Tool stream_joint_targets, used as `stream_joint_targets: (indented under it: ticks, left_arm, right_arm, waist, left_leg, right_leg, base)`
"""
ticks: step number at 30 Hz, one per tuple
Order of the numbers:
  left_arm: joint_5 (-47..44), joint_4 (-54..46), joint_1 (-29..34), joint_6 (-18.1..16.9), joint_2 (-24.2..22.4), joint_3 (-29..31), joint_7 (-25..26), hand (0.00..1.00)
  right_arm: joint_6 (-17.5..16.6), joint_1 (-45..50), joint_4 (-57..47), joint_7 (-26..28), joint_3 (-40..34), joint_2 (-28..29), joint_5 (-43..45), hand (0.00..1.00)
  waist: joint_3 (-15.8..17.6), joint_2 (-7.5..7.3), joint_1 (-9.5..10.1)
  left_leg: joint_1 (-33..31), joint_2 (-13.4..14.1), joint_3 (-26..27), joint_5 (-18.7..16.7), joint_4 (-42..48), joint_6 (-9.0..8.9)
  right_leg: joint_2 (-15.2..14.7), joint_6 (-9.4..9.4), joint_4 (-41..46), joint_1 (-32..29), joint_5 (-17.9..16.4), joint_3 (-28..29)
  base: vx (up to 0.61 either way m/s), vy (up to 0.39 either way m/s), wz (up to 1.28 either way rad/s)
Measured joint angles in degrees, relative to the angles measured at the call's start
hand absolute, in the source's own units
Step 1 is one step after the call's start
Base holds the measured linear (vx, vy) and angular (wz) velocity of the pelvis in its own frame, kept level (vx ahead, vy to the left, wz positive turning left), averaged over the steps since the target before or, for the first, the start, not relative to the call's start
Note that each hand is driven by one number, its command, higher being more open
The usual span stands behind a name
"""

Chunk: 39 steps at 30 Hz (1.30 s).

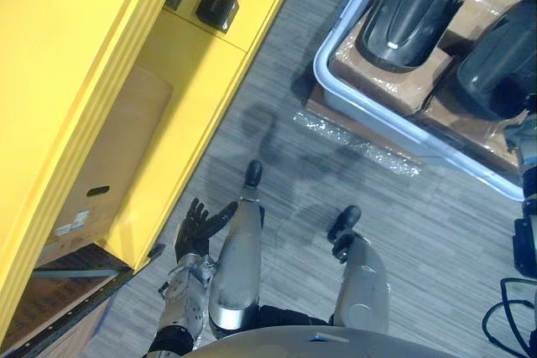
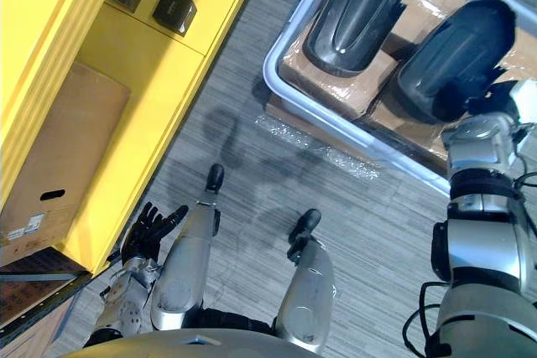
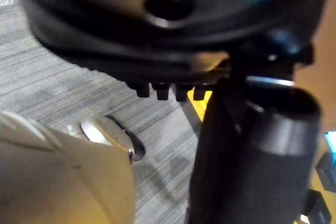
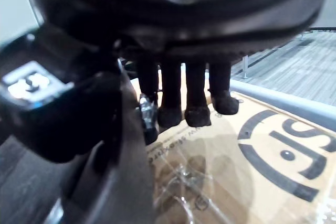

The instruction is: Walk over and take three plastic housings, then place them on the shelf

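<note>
Possibly the housing [image 2: 449, 52] in the bin [image 1: 319, 64] slips on lifting, since the right robot hand [image 4: 170, 85] sits at its rim, grip impossible to tell, while the left robot hand [image 1: 197, 225] hangs released.

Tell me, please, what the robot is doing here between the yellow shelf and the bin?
The robot stands between a yellow shelf and a pale bin on the floor. Two dark plastic housings lie in the bin on cardboard boxes. Its right hand is over the end of the nearer housing, fingers bent round its edge; the farther housing is untouched. Its left hand hangs open beside the shelf, holding nothing.
</note>
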Motion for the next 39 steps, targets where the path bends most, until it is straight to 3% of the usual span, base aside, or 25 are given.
stream_joint_targets:
  ticks: [7, 11, 20, 25, 32, 35, 37, 39]
  left_arm:
    - [0.34, -0.02, 0.04, -0.13, 1.73, 0.07, 0.63, 1.0]
    - [0.39, -0.88, 0.13, -1.03, 2.13, -0.28, 0.95, 1.0]
    - [10.75, -17.6, -0.15, -0.54, 11.5, -5.22, 3.66, 1.0]
    - [12.65, -18.67, -9.36, 4.68, 16.72, -7.59, 3.67, 1.0]
    - [13.97, -16.14, -18.73, 9.49, 22.6, -7.69, 1.68, 1.0]
    - [13.75, -15.45, -21.92, 10.86, 25.45, -8.29, -2.29, 1.0]
    - [10.19, -15.48, -24.17, 13.62, 26.47, -9.46, -6.48, 1.0]
    - [1.38, -15.59, -26.48, 18.71, 26.71, -10.88, -10.91, 1.0]
  right_arm:
    - [-3.48, 4.9, -0.02, -0.92, -2.97, 3.97, 0.05, 0.0]
    - [-4.35, 7.02, -1.82, -2.17, -4.34, 3.98, -0.02, 0.0]
    - [-6.22, 9.04, -7.04, -9.43, -4.62, 3.98, -2.59, 0.0]
    - [-8.88, 10.17, -9.01, -10.01, -3.31, 3.98, -6.93, 0.0]
    - [-11.75, 12.39, -12.6, -9.96, 0.86, 4.24, -11.45, 0.0]
    - [-14.5, 13.42, -16.32, -9.9, 2.12, 4.3, -14.22, 0.0]
    - [-16.25, 13.44, -17.84, -9.57, 2.64, 4.32, -15.99, 0.0]
    - [-18.73, 13.59, -20.02, -9.07, 4.13, 4.62, -17.01, 0.0]
  waist:
    - [-0.61, -3.52, -0.87]
    - [-0.83, -3.96, -1.12]
    - [-3.02, -6.4, -4.07]
    - [-5.05, -6.77, -6.19]
    - [-6.35, -6.84, -7.09]
    - [-7.59, -7.23, -7.17]
    - [-8.32, -7.35, -7.24]
    - [-9.1, -7.74, -7.37]
  left_leg:
    - [5.72, 0.87, 0.55, 1.15, -4.25, -0.25]
    - [9.21, 1.17, 1.18, 1.32, -6.03, -0.25]
    - [15.34, 1.85, 4.99, 2.33, -10.46, 0.0]
    - [17.48, 1.86, 6.75, 2.29, -10.84, 0.05]
    - [19.18, 2.02, 8.11, 2.3, -11.49, 0.05]
    - [19.24, 2.1, 8.87, 2.3, -11.61, 0.04]
    - [19.25, 2.07, 9.15, 2.31, -11.71, 0.04]
    - [19.61, 2.06, 9.23, 2.57, -12.34, 0.13]
  right_leg:
    - [1.27, 0.11, -4.05, 5.51, 1.1, -0.7]
    - [1.82, 0.21, -6.1, 8.76, 1.58, -0.6]
    - [3.03, 0.41, -11.45, 12.71, 4.06, 2.24]
    - [3.17, 0.45, -13.01, 14.41, 4.9, 3.41]
    - [3.38, 0.35, -13.62, 15.26, 5.42, 4.55]
    - [3.59, 0.21, -14.68, 15.23, 6.25, 5.4]
    - [3.62, 0.24, -15.17, 15.24, 6.64, 5.52]
    - [3.63, 0.22, -15.2, 15.24, 6.64, 5.58]
  base:
    - [0.02, -0.038, 0.0]
    - [0.02, -0.025, -0.06]
    - [0.01, -0.004, -0.18]
    - [0.0, 0.002, -0.12]
    - [-0.03, -0.002, -0.09]
    - [0.0, 0.006, -0.11]
    - [0.0, 0.003, -0.05]
    - [0.0, 0.0, 0.0]
